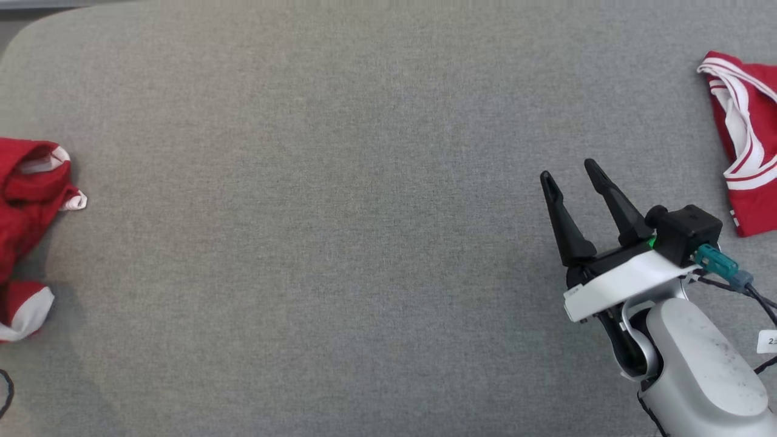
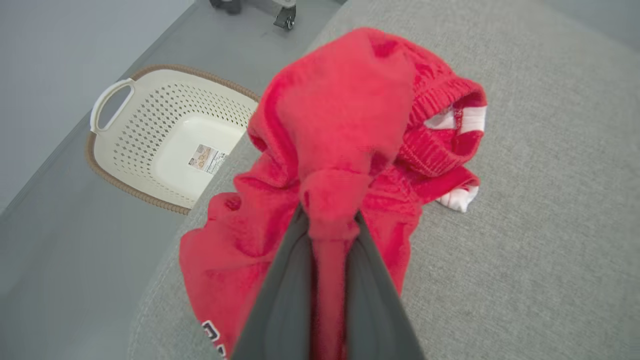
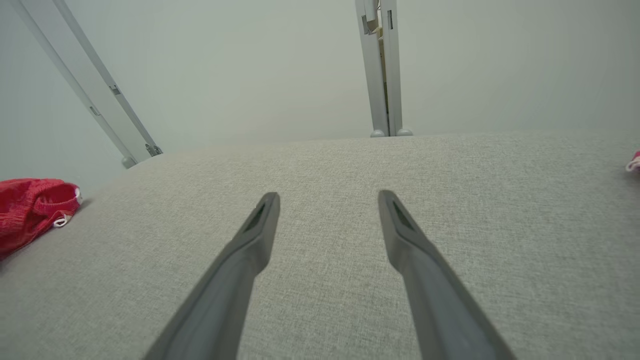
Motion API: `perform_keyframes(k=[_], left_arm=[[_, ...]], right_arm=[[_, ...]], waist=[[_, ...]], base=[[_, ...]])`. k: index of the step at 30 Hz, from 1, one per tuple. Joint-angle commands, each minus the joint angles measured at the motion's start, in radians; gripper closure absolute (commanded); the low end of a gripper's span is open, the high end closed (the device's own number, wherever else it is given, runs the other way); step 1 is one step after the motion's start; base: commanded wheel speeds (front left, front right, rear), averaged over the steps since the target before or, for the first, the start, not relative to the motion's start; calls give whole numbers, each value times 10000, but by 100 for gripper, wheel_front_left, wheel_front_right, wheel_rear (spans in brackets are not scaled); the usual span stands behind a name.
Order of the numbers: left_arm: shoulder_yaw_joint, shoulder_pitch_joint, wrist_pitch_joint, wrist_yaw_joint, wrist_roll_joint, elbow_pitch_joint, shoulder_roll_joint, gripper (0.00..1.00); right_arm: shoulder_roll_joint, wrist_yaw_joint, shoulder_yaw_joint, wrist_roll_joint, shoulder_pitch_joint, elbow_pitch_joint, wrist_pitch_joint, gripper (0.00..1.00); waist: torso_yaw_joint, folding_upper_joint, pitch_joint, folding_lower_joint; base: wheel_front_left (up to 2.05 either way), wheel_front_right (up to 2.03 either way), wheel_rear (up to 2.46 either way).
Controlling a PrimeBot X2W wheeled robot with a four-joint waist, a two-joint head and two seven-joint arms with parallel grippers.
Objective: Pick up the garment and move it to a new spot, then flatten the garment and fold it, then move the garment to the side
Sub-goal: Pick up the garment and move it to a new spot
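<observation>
A crumpled red garment with white trim lies at the left edge of the grey table. In the left wrist view my left gripper is shut on a pinched fold of this red garment, the cloth bunched between its two dark fingers. The same garment shows at the far left of the right wrist view. My right gripper hovers over the table's right part, open, with nothing between its fingers; the right wrist view shows it wide apart above bare cloth.
A second red garment with white stripes lies at the table's right edge. A cream perforated laundry basket stands on the floor beside the table's left end. Grey frame legs rise beyond the far edge.
</observation>
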Motion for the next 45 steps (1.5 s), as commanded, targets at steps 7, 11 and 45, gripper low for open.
perform_keyframes(k=[7,11,45], left_arm=[[-1360,-231,-8,-48,-63,-1665,247,100],[-2087,19,249,-51,-425,-3012,305,100],[-7052,1898,-3799,213,711,-4454,-4072,100]], right_arm=[[327,-1,-162,117,580,131,-24,0],[448,-1,-278,131,889,174,-24,0],[359,0,-635,163,1163,-104,-24,0]], waist=[[-21,0,-1564,-1],[-182,0,-2126,-1],[-2464,0,-1895,-1]], base=[[0,0,0],[0,0,0],[0,0,0]])
